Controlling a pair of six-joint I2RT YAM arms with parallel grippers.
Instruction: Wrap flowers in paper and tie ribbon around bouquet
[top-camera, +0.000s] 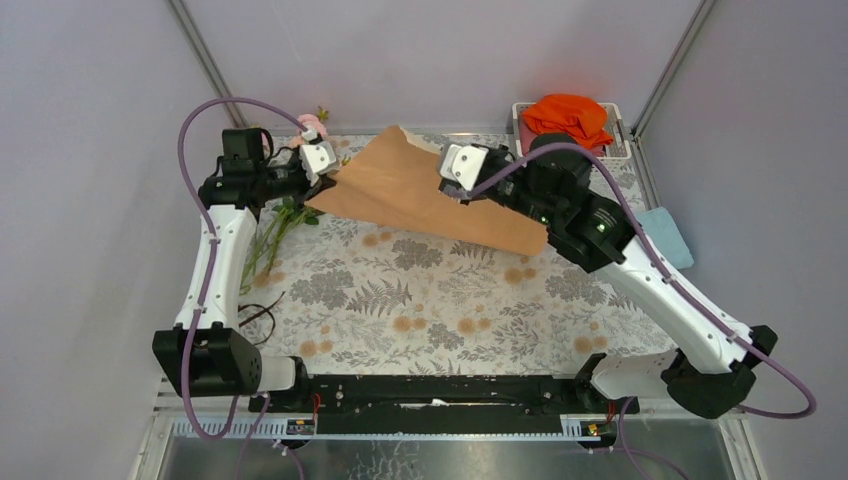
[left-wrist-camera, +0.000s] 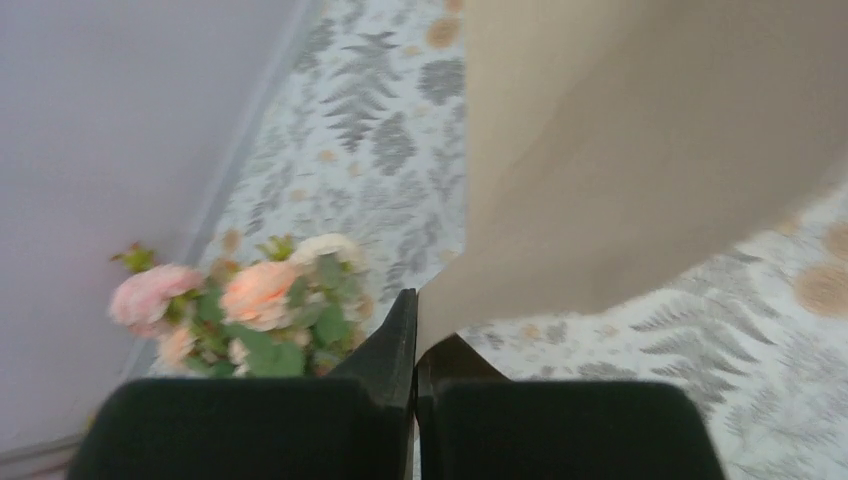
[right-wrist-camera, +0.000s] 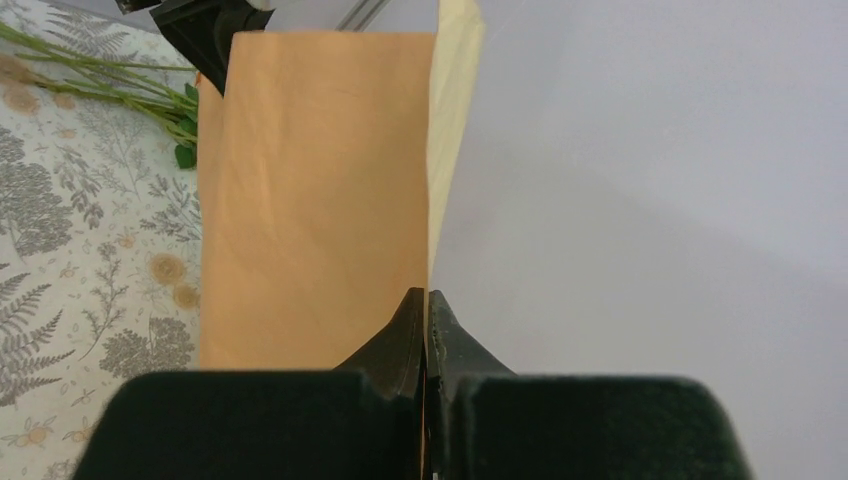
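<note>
The paper, peach-orange on one face and paler tan on the other, is held up off the table between both grippers, sagging toward the right. My left gripper is shut on its left corner. My right gripper is shut on its upper edge. The flowers lie on the table at the far left, stems toward me; pink and cream blooms show just behind my left gripper, and the stems show in the right wrist view. A thin dark ribbon curls beside the left arm.
A floral-print covering spreads over the table. A white basket with a bright orange cloth stands at the back right. A light blue cloth lies at the right edge, under the right arm. Walls close in on both sides.
</note>
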